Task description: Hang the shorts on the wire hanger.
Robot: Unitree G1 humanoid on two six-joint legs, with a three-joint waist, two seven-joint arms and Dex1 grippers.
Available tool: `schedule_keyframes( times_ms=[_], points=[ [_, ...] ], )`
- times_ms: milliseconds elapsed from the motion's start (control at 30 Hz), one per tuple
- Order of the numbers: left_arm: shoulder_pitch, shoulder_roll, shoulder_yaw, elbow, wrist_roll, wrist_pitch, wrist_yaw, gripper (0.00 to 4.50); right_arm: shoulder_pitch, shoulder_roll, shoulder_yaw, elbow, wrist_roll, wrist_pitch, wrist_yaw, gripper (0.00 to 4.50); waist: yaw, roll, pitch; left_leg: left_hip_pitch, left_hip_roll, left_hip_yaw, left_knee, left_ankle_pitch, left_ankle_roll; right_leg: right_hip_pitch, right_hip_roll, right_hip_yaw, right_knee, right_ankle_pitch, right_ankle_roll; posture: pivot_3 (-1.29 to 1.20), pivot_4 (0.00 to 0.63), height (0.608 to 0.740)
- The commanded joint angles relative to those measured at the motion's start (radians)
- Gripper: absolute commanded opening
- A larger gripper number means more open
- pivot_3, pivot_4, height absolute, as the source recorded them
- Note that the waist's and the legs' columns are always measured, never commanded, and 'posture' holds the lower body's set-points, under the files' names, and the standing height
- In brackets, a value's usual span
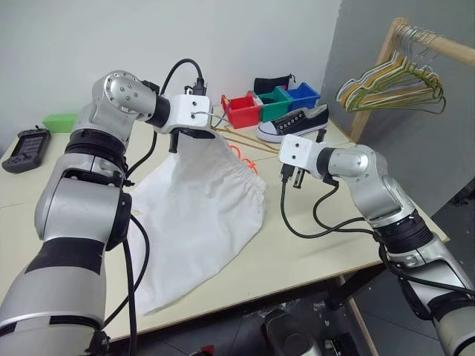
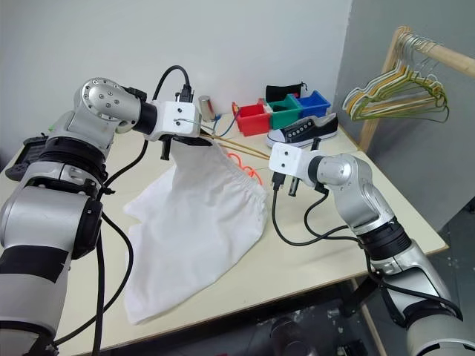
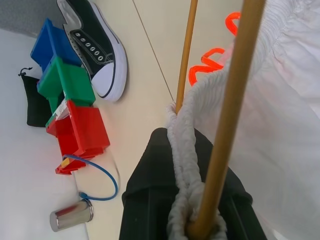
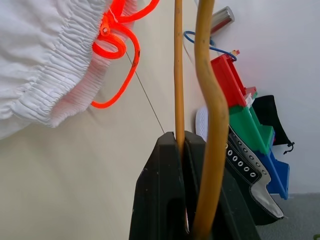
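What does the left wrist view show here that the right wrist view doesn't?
Left wrist view: the left gripper shut on the shorts at the waistband, pinched together with the wire hanger.
Right wrist view: the right gripper shut on the wire hanger, no cloth between its fingers.
Both: the orange drawstring, black sneaker, colored bins and metal can.

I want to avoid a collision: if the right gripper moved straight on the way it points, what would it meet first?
Probably the shorts: the right gripper, shut on the hanger, aims toward their waistband. Depth is unclear.
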Motion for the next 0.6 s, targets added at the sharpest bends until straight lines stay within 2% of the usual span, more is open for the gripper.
schedule_keyframes(
  times_ms=[33, 433, 600],
  points=[
    [-0.009, 0.004, 0.004, -0.008, -0.002, 0.000, 0.025, 0.04, -0.034, -0.003, -0.030, -0.067, 0.014, 0.002, 0.013, 0.00, 0.000, 0.000, 0.000, 0.000, 0.000, 0.000, 0.000, 0.000, 0.000, 0.000, 0.000, 0.000, 0.000, 0.000, 0.000, -0.36, 0.000, 0.740],
    [0.019, 0.009, 0.016, -0.020, -0.021, 0.009, 0.010, 0.04, -0.027, -0.040, -0.041, -0.073, 0.036, 0.022, 0.056, 2.51, -0.002, 0.000, 0.000, 0.000, 0.000, 0.000, 0.000, 0.000, 0.000, 0.000, 0.000, 0.000, 0.000, 0.000, 0.000, -0.36, 0.000, 0.740],
    [0.060, 0.021, 0.026, -0.043, -0.043, 0.030, -0.022, 0.04, -0.020, -0.094, -0.060, -0.089, 0.073, 0.043, 0.116, 3.50, -0.002, 0.000, 0.000, 0.000, 0.000, 0.000, 0.000, 0.000, 0.000, 0.000, -0.001, 0.000, 0.000, 0.000, 0.000, -0.36, 0.000, 0.740]
  ],
)
